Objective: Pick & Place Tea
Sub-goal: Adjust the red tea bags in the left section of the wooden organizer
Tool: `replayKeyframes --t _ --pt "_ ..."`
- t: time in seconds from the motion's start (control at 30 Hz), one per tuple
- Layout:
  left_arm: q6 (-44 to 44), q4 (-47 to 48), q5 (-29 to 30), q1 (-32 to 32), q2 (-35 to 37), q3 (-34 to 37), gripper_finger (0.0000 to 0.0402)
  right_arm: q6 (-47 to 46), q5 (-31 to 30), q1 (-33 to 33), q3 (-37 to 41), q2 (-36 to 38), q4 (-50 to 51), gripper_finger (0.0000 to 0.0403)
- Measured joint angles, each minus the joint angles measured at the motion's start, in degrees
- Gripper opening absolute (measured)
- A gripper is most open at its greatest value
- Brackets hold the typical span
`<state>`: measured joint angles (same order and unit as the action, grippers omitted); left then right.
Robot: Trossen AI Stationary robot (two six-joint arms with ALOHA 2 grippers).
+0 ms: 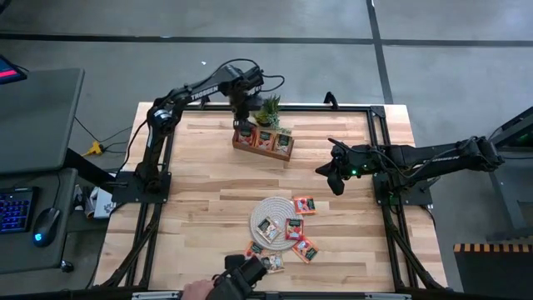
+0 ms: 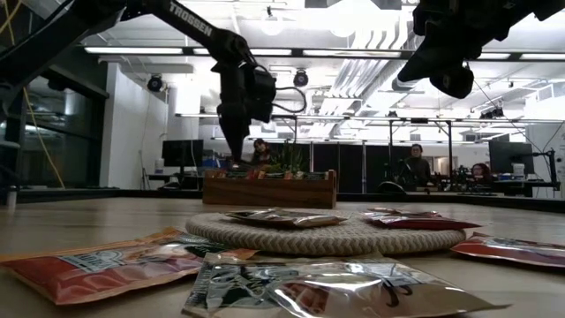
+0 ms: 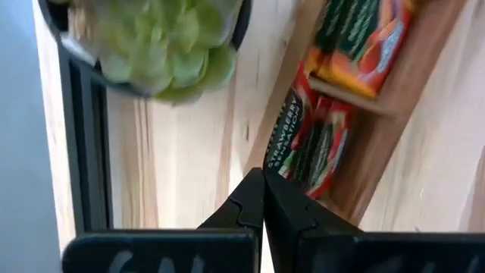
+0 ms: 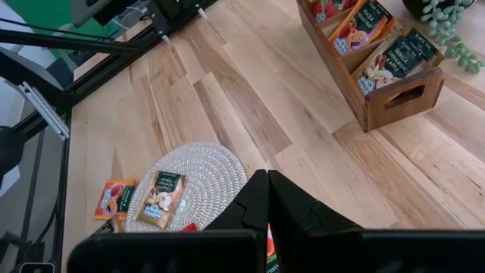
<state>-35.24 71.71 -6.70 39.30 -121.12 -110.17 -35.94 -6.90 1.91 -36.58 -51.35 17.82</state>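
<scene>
**Tea in the tray, tea on the mat, both grippers shut**

The tea sachets [image 1: 293, 227] are lying in two groups. Several are sitting on and around the round woven mat [image 1: 272, 207] near the front of the table [image 1: 200, 183]: two on the mat itself, one just off its far right edge, more spilling off toward the front edge. Others are standing upright in the wooden tray [image 1: 263, 148] at the back, filling its compartments, red-orange packets at one end and a darker one at the other.

The left gripper [image 1: 242, 125] is hanging right over the tray's left end, fingers [image 3: 246, 203] pressed together with nothing between them, tips just above the sachets in that end compartment. A small potted plant [image 1: 270, 108] is sitting just behind the tray.

The right gripper [image 1: 334, 175] is hovering above bare wood, to the right of the tray and beyond the mat, fingers also closed and empty.

At the front edge, a person's hand [image 1: 196, 290] is showing beside some dark equipment.
</scene>
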Motion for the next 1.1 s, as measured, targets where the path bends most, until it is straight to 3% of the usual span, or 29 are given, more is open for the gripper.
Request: replayKeyframes --t 0.27,0.7,1.1 --pt "1.46 0.34 1.61 1.64 -0.02 0.85 0.0 0.04 -0.01 0.0 0.0 0.0 0.02 0.0" --pt "1.2 -1.08 -1.83 1.56 -0.02 0.87 0.0 0.33 -0.35 0.0 0.0 0.0 0.17 0.0" --pt "1.03 0.85 -1.55 1.59 -0.02 0.87 0.0 0.37 -0.7 -0.02 0.0 0.0 0.17 0.0"
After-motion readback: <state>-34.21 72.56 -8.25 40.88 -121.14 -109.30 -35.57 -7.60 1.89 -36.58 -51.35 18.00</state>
